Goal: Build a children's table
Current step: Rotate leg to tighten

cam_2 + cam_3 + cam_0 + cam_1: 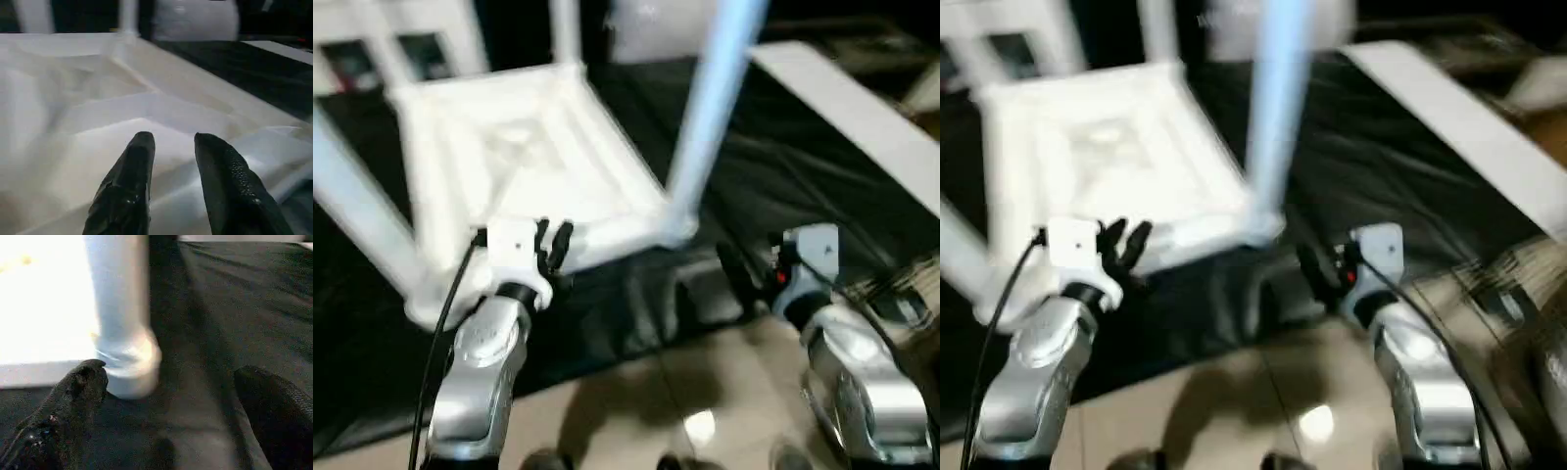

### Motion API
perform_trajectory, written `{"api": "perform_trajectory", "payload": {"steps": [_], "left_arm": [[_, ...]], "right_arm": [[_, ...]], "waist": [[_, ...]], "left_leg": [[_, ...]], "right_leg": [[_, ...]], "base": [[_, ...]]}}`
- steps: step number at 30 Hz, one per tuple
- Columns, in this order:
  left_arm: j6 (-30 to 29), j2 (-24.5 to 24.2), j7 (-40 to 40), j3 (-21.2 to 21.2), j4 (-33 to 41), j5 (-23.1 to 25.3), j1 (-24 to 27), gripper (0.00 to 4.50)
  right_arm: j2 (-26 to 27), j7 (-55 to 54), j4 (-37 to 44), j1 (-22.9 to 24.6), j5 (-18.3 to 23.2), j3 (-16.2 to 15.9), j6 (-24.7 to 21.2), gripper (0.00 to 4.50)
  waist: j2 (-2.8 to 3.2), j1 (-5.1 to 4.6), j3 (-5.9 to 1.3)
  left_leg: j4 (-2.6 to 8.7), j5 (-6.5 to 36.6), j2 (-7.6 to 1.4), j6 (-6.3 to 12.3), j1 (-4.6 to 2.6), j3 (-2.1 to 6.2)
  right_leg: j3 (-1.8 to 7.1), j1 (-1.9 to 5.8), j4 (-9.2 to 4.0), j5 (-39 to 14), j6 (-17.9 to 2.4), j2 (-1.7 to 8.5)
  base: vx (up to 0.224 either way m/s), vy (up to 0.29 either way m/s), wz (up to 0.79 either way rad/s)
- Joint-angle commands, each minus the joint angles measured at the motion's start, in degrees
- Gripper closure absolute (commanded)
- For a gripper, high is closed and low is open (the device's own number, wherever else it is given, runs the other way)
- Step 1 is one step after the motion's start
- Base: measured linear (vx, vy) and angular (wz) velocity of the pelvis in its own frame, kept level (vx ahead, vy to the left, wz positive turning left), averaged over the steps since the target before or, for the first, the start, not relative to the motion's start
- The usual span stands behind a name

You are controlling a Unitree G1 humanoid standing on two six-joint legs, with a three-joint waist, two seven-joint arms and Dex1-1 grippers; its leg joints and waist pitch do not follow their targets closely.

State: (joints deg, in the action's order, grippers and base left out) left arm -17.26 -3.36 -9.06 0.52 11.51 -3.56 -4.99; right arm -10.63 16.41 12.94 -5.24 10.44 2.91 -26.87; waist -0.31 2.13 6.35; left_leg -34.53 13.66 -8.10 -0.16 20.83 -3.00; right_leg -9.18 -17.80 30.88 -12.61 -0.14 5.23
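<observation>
Half-parted, empty left gripper (553,245) hovers over the upturned white plastic table (524,157); wide-open right gripper (171,396) faces a seated tubular leg (122,308), likely checking it.

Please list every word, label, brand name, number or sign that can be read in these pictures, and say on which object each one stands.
There is no text that can be read.
White plastic table, upside down on the black cloth: no lettering visible on its ribbed underside or legs.
Left gripper and right gripper: no markings visible.
White cabinet behind: too blurred to tell.
</observation>
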Motion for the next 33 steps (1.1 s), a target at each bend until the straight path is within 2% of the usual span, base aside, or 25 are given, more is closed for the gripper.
{"api": "perform_trajectory", "payload": {"steps": [1, 2, 3, 4, 5, 6, 7, 8, 9, 10, 11, 12, 13, 14, 15, 16, 17, 18, 20, 22, 23, 24, 27, 31, 33], "left_arm": [[0.0, 0.0, 0.4, 0.0, 0.2, 0.5, -0.1, 2.94], [0.0, 0.0, 0.4, 0.0, 0.2, 0.5, -0.1, 2.94], [0.1, 0.0, 0.4, 0.0, 0.2, 0.5, -0.1, 2.94], [0.1, -0.1, 0.4, 0.0, 0.1, 0.4, -0.1, 2.94], [0.1, -0.1, 0.4, -0.1, 0.0, 0.4, -0.2, 2.94], [0.2, -0.1, 0.4, -0.1, 0.0, 0.3, -0.2, 2.94], [0.2, -0.2, 0.5, -0.2, 0.0, 0.3, -0.1, 2.94], [0.2, -0.2, 0.5, -0.3, 0.0, 0.2, -0.1, 2.94], [0.2, -0.3, 0.4, -0.3, -0.1, 0.1, -0.2, 2.94], [0.1, -0.2, 0.4, -0.3, -0.1, 0.1, -0.2, 2.94], [0.0, -0.2, 0.4, -0.3, -0.1, 0.0, -0.2, 2.94], [-0.1, -0.2, 0.4, -0.3, -0.1, 0.0, -0.2, 2.94], [-0.1, -0.2, 0.4, -0.3, -0.1, -0.1, -0.2, 2.94], [-0.2, -0.2, 0.4, -0.4, -0.1, -0.1, -0.1, 2.94], [-0.3, -0.1, 0.4, -0.4, -0.2, -0.1, -0.1, 2.94], [-0.3, -0.2, 0.5, -0.6, -0.2, -0.1, -0.1, 2.94], [-0.3, -0.2, 0.5, -0.6, -0.2, -0.1, -0.1, 2.94], [-0.4, -0.2, 0.4, -0.7, -0.2, -0.3, -0.1, 2.94], [-0.9, -0.7, -0.4, -1.2, -0.3, -0.6, -0.2, 2.94], [-0.7, -0.8, -1.3, -1.3, -0.5, -1.3, -0.4, 2.94], [-0.4, -0.7, -1.8, -1.2, -0.6, -1.8, -0.5, 2.94], [0.1, -1.1, -3.3, -1.3, -0.7, -2.7, -0.9, 2.94], [0.5, -1.8, -6.4, -1.9, -1.0, -3.9, -1.7, 2.63], [-1.7, -5.5, -11.0, -5.7, -3.6, -2.6, -4.5, 2.22], [-2.6, -7.4, -14.0, -8.2, -5.7, -1.4, -6.7, 2.18]], "right_arm": [[-0.3, -0.2, 0.8, 0.3, 0.1, 0.5, 0.1, 0.00], [-0.2, -0.2, 0.7, 0.4, 0.1, 0.6, 0.0, 0.00], [-0.2, -0.2, 0.7, 0.4, 0.2, 0.6, 0.0, 0.00], [-0.2, -0.2, 0.7, 0.5, 0.2, 0.5, 0.1, 0.00], [-0.3, -0.2, 0.7, 0.5, 0.3, 0.5, 0.1, 0.00], [-0.3, -0.2, 0.7, 0.6, 0.4, 0.4, 0.1, 0.00], [-0.4, -0.2, 0.7, 0.6, 0.4, 0.4, 0.2, 0.00], [-0.4, -0.2, 0.7, 0.6, 0.4, 0.4, 0.2, 0.00], [-0.3, -0.3, 0.7, 0.7, 0.5, 0.4, 0.1, 0.00], [-0.3, -0.3, 0.7, 0.6, 0.5, 0.4, 0.1, 0.00], [-0.2, -0.4, 0.7, 0.6, 0.5, 0.5, 0.1, 0.00], [-0.2, -0.4, 0.7, 0.7, 0.6, 0.4, 0.0, 0.00], [-0.2, -0.5, 0.8, 0.7, 0.6, 0.4, 0.0, 0.00], [-0.3, -0.5, 0.8, 0.7, 0.7, 0.4, 0.0, 0.00], [-0.3, -0.5, 0.8, 0.7, 0.8, 0.4, -0.1, 0.00], [-0.3, -0.6, 0.8, 0.6, 0.8, 0.4, -0.1, 0.00], [-0.4, -0.6, 0.8, 0.6, 0.9, 0.4, -0.1, 0.00], [-0.4, -0.5, 0.7, 0.6, 0.9, 0.3, -0.1, 0.00], [-0.4, -0.5, 0.5, 0.4, 0.6, 0.3, 0.2, 0.00], [-0.7, -0.3, 0.1, 0.3, 0.2, 0.2, 0.9, 0.00], [-1.0, -0.3, -0.1, 0.2, 0.0, 0.1, 1.2, 0.00], [-1.4, 0.1, -0.7, 0.2, 0.0, 0.2, 1.3, 0.00], [-1.8, 0.7, -1.5, 0.0, 0.6, 0.8, 2.8, 0.00], [-3.1, 1.4, -2.7, -0.7, 0.2, 1.4, 3.2, 0.00], [-4.1, 2.0, -3.8, -1.1, -0.5, 1.2, 3.9, 0.00]], "waist": [[1.24, -2.15, -3.92], [0.49, -2.27, -3.48], [-0.62, -1.83, -2.95], [-1.38, -1.41, -2.80], [-3.01, 0.23, -4.12], [-2.05, 2.73, -4.70], [-2.47, 2.48, -4.10], [-1.40, 2.39, -3.48], [0.30, 1.42, -3.30], [0.97, 0.49, -3.06], [1.96, -1.68, -4.60], [1.96, -3.59, -5.76], [1.77, -2.96, -5.81], [0.66, -2.59, -5.68], [-1.12, -2.24, -6.12], [-2.70, -1.64, -5.93], [-3.28, -0.79, -5.95], [-3.03, -0.27, -6.18], [-2.23, -0.70, -5.46], [-1.04, -1.12, -4.46], [-1.06, -1.20, -4.10], [-1.26, -1.38, -3.19], [-1.55, -1.44, -2.58], [-1.43, -1.41, -2.92], [-1.39, -1.29, -3.38]], "left_leg": [[4.15, -7.7, -5.79, 22.66, -8.13, 3.68], [4.69, -6.3, -7.49, 25.71, -9.59, 5.38], [4.61, -4.5, -6.44, 26.70, -8.73, 4.28], [3.91, -2.4, -4.02, 24.93, -7.23, 1.90], [-0.68, -4.6, 2.64, 21.59, 0.65, -2.18], [-4.56, -2.4, 1.72, 15.64, 4.09, -2.29], [-5.12, -2.1, 0.59, 12.22, 5.05, -2.02], [-2.67, -4.2, -0.55, 7.24, 4.74, -2.12], [1.50, -5.8, -2.10, 5.51, 2.54, -2.56], [3.26, -4.4, -2.98, 6.86, 1.37, -1.41], [3.77, -5.1, -5.19, 13.86, -5.91, 2.30], [3.23, -14.0, -7.87, 24.26, -9.96, 6.65], [2.36, -20.8, -8.54, 27.91, -9.83, 7.24], [1.04, -34.3, -9.20, 30.76, -8.23, 5.98], [-1.35, -42.7, -6.38, 26.31, -5.84, 3.43], [-2.51, -37.4, -2.85, 20.97, -2.58, 0.55], [-3.42, -30.8, 0.84, 17.35, 0.03, -1.40], [-0.48, -16.3, 0.34, 7.00, 2.43, -1.58], [1.39, -7.6, -0.88, 2.14, 0.87, -1.74], [3.20, 1.6, -2.83, 0.46, 0.29, -1.20], [3.63, 5.3, -3.16, -0.03, 0.02, -1.41], [4.28, 14.9, -3.71, -1.40, -0.77, -1.95], [4.41, 22.8, -3.53, -4.25, -1.39, -2.44], [4.92, 19.4, -3.58, -4.21, -0.64, -2.24], [5.01, 14.6, -3.80, -3.69, -0.24, -2.56]], "right_leg": [[1.59, -2.36, 2.93, -12.1, -9.9, -1.75], [3.62, -4.85, 5.69, -9.7, -6.9, -0.79], [5.93, -5.00, 4.96, -6.6, -5.9, 0.84], [7.24, -3.40, 2.66, -4.4, -7.0, 1.78], [11.26, 6.01, -0.22, -2.0, -9.8, 3.52], [14.79, 9.11, -2.31, -3.1, -12.0, 8.73], [14.42, 8.56, -2.59, -3.3, -14.3, 8.79], [10.90, 7.92, -2.44, -7.7, -16.8, 6.11], [7.27, 6.43, -2.18, -12.1, -15.2, 2.92], [5.82, 5.18, -1.07, -12.9, -12.9, 0.28], [4.20, 0.60, 3.37, -9.3, -9.7, -2.23], [4.55, -4.76, 8.15, -8.7, -4.7, -2.07], [5.42, -6.18, 9.27, -7.3, -2.1, -1.27], [7.92, -8.08, 9.15, -1.2, 1.9, 0.79], [11.02, -7.40, 5.19, 10.2, 2.5, 3.61], [12.51, -5.00, 2.90, 16.6, 3.1, 4.57], [13.66, -2.27, 3.92, 25.2, 1.5, 4.02], [11.99, 0.87, 5.05, 41.7, 0.7, 4.04], [10.32, 0.16, 3.85, 33.7, -2.5, 2.57], [9.62, -0.40, 2.25, 11.1, -7.5, 2.35], [9.68, -0.67, 1.59, 3.6, -8.7, 2.25], [10.08, -1.59, -0.04, -14.1, -10.6, 2.41], [10.27, -3.08, -1.75, -32.1, -6.4, 2.81], [10.32, -3.02, -1.54, -28.3, -5.0, 2.62], [10.31, -2.63, -0.77, -19.5, -6.9, 2.48]], "base": [[0.166, -0.029, 0.33], [0.140, -0.039, 0.06], [0.104, -0.032, 0.10], [0.104, -0.032, 0.10], [0.128, -0.036, -0.01], [0.112, -0.022, -0.04], [0.112, -0.022, -0.04], [0.072, -0.021, 0.01], [0.091, 0.016, -0.08], [0.091, 0.016, -0.08], [0.147, 0.016, 0.02], [0.137, -0.007, 0.02], [0.137, -0.007, 0.02], [0.064, 0.002, -0.01], [0.000, 0.000, 0.00], [0.000, 0.000, 0.00], [-0.074, -0.043, 0.02], [-0.022, -0.072, 0.02], [-0.038, -0.064, 0.03], [-0.087, -0.026, -0.06], [-0.088, -0.007, -0.01], [-0.085, 0.004, 0.04], [-0.089, 0.010, 0.02], [-0.070, 0.018, -0.02], [0.000, 0.000, 0.00]]}}
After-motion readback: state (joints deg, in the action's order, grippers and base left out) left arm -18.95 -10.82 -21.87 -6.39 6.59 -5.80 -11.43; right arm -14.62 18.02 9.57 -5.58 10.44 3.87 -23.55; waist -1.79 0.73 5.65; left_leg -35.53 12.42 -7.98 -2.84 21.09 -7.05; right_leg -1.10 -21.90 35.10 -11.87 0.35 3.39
